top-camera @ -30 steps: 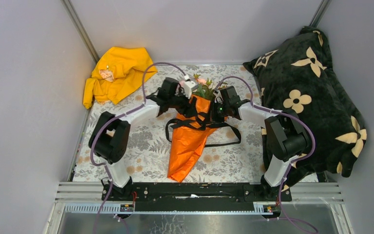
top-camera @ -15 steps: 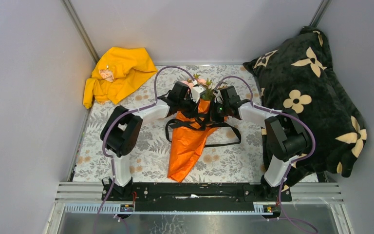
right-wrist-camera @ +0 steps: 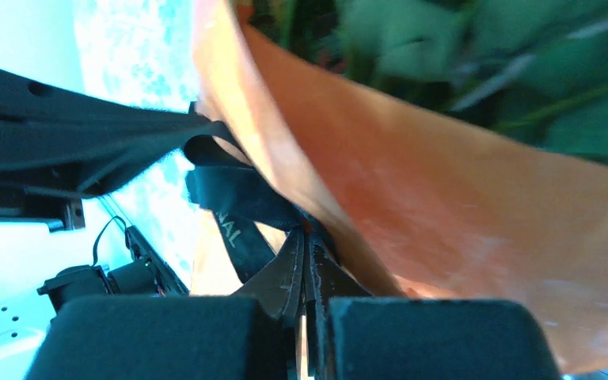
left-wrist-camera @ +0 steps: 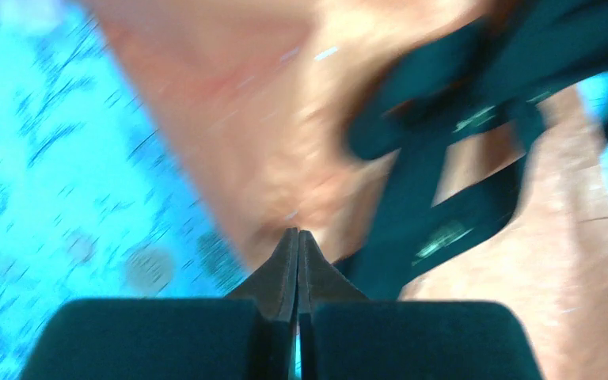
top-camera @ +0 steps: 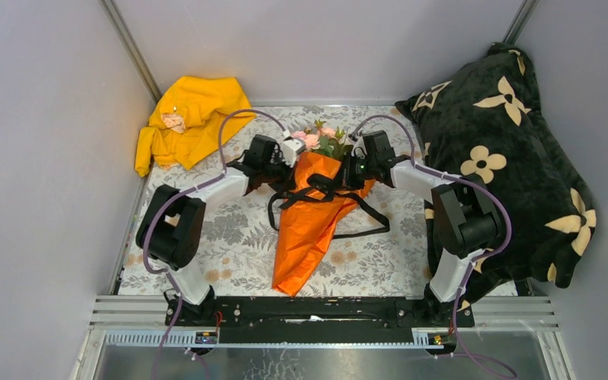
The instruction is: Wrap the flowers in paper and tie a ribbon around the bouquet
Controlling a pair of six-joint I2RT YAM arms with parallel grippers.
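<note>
The bouquet lies mid-table: pink flowers (top-camera: 322, 138) with green leaves (right-wrist-camera: 475, 47) stick out of the orange paper (top-camera: 305, 237) cone, whose tip points toward the arms. The black ribbon (top-camera: 326, 188) crosses the cone's upper part, and loose strands trail onto the cloth on both sides. My left gripper (top-camera: 286, 176) sits at the cone's left edge. Its jaws are pressed together (left-wrist-camera: 298, 235) where a ribbon (left-wrist-camera: 412, 198) strand runs in beside the paper (left-wrist-camera: 285, 119). My right gripper (top-camera: 348, 180) is at the cone's right edge, shut (right-wrist-camera: 305, 237) on the lettered ribbon (right-wrist-camera: 233, 198) against the paper (right-wrist-camera: 459, 206).
A yellow cloth (top-camera: 190, 119) is bunched at the back left corner. A big black pillow (top-camera: 499, 150) with cream flowers fills the right side next to the right arm. The floral tablecloth (top-camera: 229, 237) is boxed in by grey walls, with a metal rail (top-camera: 317, 313) in front.
My left gripper closed at the cone and drew back to the left. The right gripper shifted slightly back. The ribbon still lies loose across the cone, whose top has moved back.
</note>
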